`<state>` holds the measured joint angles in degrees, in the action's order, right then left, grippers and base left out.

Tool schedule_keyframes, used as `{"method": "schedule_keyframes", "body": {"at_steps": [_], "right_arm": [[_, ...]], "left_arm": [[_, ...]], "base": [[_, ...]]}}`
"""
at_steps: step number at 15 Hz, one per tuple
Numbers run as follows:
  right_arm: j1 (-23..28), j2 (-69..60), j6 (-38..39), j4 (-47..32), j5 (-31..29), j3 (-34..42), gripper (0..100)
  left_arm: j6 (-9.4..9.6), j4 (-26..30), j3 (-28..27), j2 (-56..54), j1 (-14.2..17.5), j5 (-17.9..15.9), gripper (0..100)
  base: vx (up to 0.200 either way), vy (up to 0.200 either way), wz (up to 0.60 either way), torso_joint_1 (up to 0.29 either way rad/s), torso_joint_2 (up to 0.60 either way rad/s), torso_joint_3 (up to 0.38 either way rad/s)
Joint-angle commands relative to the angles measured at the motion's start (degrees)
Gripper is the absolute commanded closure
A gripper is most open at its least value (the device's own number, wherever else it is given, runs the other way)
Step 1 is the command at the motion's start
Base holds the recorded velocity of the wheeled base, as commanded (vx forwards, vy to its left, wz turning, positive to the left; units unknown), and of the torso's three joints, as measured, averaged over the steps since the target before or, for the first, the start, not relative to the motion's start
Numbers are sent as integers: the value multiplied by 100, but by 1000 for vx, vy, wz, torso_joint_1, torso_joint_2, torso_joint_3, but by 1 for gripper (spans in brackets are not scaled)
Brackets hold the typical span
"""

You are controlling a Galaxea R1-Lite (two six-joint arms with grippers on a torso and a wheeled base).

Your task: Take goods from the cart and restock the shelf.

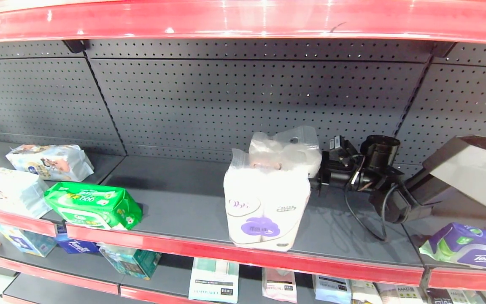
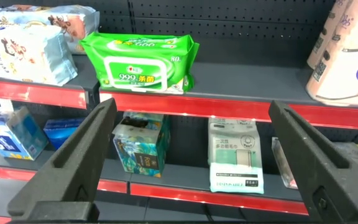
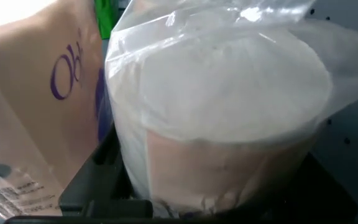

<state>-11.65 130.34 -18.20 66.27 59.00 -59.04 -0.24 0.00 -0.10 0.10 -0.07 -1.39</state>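
My right gripper [image 1: 317,179] was closed on a bag of rolls [image 1: 285,147], a soft bundle of white cylinders under loose, crinkled clear plastic. In the right wrist view one round roll end bulged between my dark fingers [image 3: 98,180]. The bag sat toward the back of the flat grey metal shelf [image 1: 184,198], near the perforated back panel [image 1: 247,97].

At the bag's 7 o'clock, touching it or very nearly, a toilet paper pack [image 1: 264,207] stood upright. It was blocky and white with purple print, and its front met the glossy red edge strip [image 1: 243,253]. At that pack's 9 o'clock, well apart, lay a puffy green wipes pack [image 1: 93,204]. Two pale, pillow-shaped tissue packs [image 1: 9,190] lay beyond it, also toward 9 o'clock. At 3 o'clock lay a purple wipes pack [image 1: 468,245].

My left gripper [image 2: 192,106] was spread wide, with nothing between its black, angular fingers [image 2: 73,168]. It faced the shelf front, where a teal box [image 2: 140,146] and a flat white pouch [image 2: 235,155] stood on the level below.
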Motion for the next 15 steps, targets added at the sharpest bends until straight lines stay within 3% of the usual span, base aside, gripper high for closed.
{"method": "schedule_keyframes", "body": {"at_steps": [1, 15], "right_arm": [[-12, 35, 18, 0, -12, -99, 100], [-135, 18, 115, -9, -99, -99, 100]], "left_arm": [[-2, 0, 1, 8, -1, 7, 0], [-2, 0, 1, 8, -1, -2, 0]], "base": [[0, 0, 0, 0, 0, 0], [0, 0, 0, 0, 0, 0]]}}
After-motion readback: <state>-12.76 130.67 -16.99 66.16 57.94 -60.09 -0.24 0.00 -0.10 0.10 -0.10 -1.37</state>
